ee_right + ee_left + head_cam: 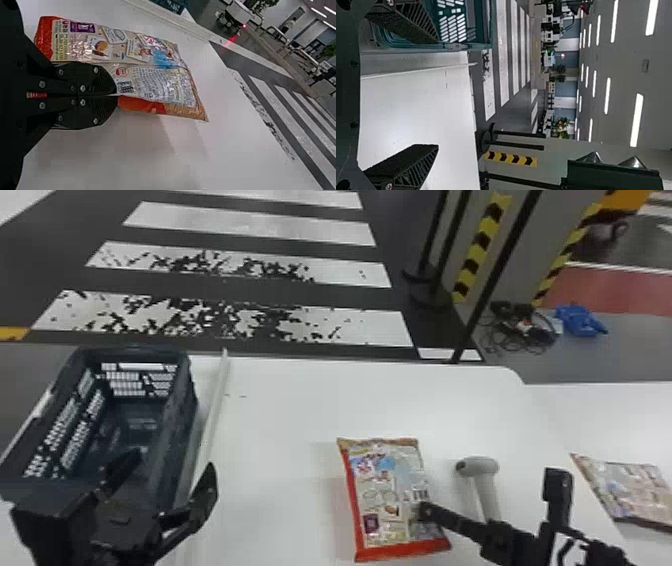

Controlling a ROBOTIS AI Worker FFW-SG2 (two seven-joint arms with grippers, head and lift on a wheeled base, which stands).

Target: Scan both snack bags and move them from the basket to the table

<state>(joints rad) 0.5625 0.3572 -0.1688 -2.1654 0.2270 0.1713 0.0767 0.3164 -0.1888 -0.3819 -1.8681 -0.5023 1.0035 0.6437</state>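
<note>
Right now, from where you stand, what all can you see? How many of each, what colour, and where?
Snack bags: two, multicoloured; one red-edged, mid-table; one at far right
Scanner: one, pale grey, between the bags
Basket: one, dark blue-green, on the left
Table: white, under the bags; count unclear
Poles: three, black, beyond the table
Cables: several, dark, on the floor
Blue item: one, beside the cables
Crosswalk: one, white stripes, beyond the table
Left gripper: one, black, open, at the basket
Right gripper: one, black, shut, at the red-edged bag
</note>
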